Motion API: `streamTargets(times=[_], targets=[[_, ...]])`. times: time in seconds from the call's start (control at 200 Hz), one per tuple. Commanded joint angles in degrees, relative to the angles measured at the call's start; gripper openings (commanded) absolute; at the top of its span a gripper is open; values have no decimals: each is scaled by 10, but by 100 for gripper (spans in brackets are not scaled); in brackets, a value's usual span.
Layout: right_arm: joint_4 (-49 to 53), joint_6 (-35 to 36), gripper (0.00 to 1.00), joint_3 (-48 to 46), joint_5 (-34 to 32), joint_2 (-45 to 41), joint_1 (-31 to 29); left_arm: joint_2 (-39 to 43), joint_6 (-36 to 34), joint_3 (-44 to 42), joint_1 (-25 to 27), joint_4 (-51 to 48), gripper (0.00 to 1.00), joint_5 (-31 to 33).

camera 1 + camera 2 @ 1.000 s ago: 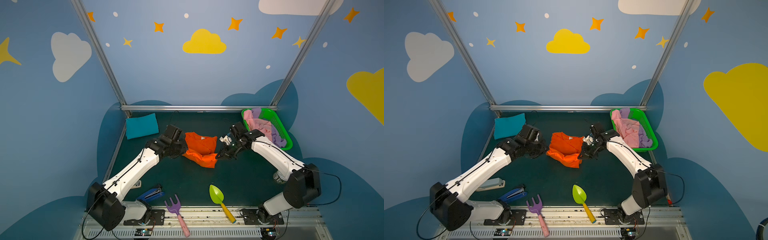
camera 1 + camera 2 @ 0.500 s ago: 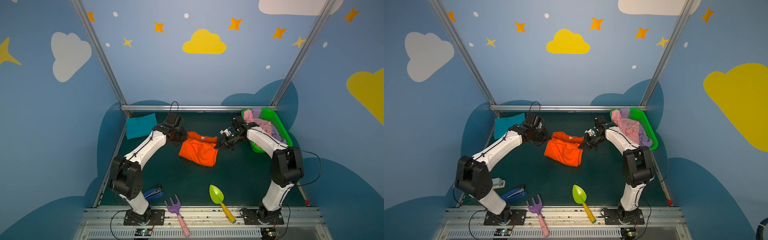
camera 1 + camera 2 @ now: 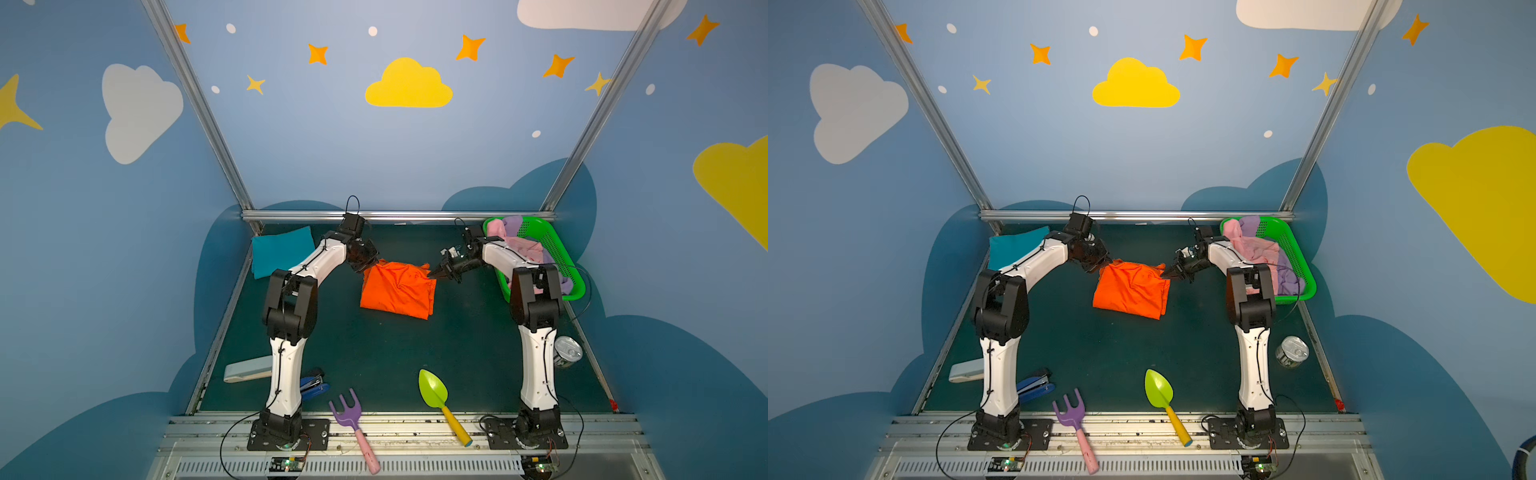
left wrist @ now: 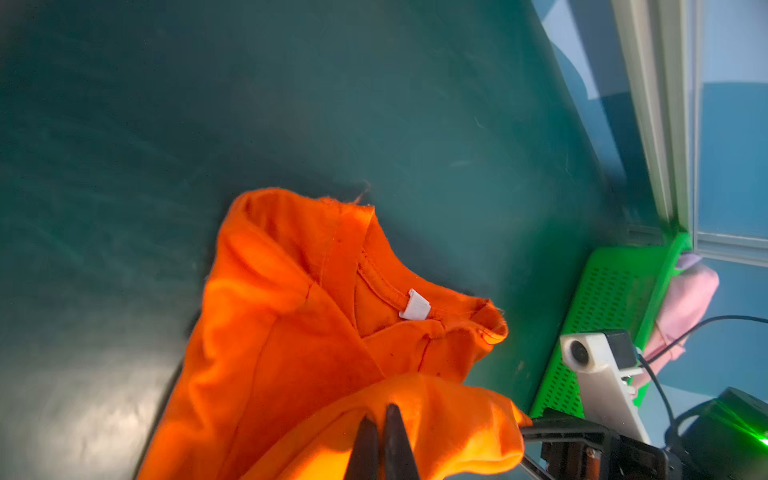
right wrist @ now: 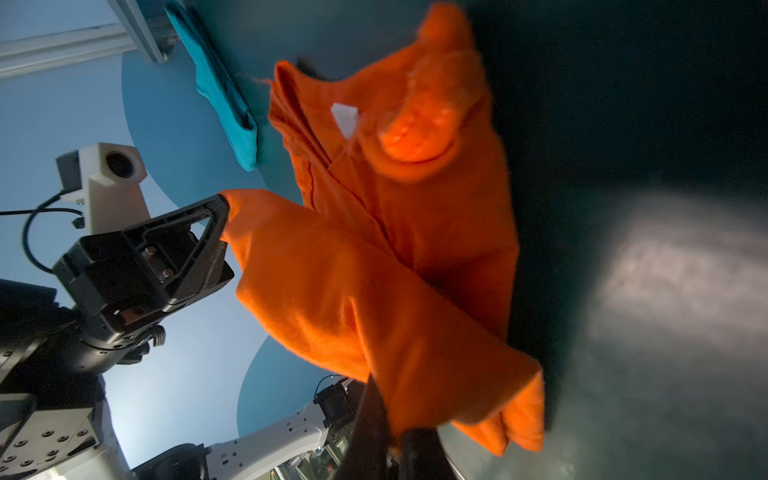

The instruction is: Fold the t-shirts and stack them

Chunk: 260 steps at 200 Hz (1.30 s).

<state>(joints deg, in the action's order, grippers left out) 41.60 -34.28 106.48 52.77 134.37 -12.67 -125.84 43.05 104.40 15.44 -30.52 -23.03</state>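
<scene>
No text, brand, or number can be read anywhere in these views. The small white neck label (image 4: 414, 306) sewn inside the collar of the bright orange cloth t-shirt (image 4: 291, 353) looks blank in the left wrist view and is only a blurred white patch (image 5: 345, 116) in the right wrist view. The dark patterned band around the silver tin can (image 3: 1292, 352) on the surface is too small in both top views to make out any lettering.
</scene>
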Motion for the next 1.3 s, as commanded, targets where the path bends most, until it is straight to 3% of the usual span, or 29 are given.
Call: streamTargets(times=[0.0,0.085,0.235,0.425,0.596,0.606,0.636,0.691,0.881,1.136,1.216,1.296], targets=[[-11,-12,17,49,20,32,7,-36,0,58,-12,-6,18,-18],[-15,-12,30,52,3,29,12,-62,0,101,-20,-27,33,-18],[-20,7,38,9,-49,-36,27,-41,-12,117,-28,-47,35,11],[-25,38,40,-82,-135,-144,29,42,-19,10,-27,-20,35,50],[17,64,47,-77,-182,-139,11,32,-23,-7,-22,-15,50,46],[19,66,51,-76,-187,-138,9,29,-24,-5,-22,-16,50,48],[23,71,80,-73,-202,-133,4,20,-29,4,-19,-20,52,54],[32,79,83,-62,-227,-121,-5,-1,-36,25,-14,-32,53,64],[59,103,83,20,-258,-46,-29,-80,-50,110,-9,-52,56,71],[91,111,64,151,-261,55,-44,-186,-52,249,-3,-92,52,52],[89,107,50,179,-250,75,-45,-209,-54,282,0,-105,43,49],[85,106,24,201,-230,89,-46,-220,-54,301,2,-113,30,43]])
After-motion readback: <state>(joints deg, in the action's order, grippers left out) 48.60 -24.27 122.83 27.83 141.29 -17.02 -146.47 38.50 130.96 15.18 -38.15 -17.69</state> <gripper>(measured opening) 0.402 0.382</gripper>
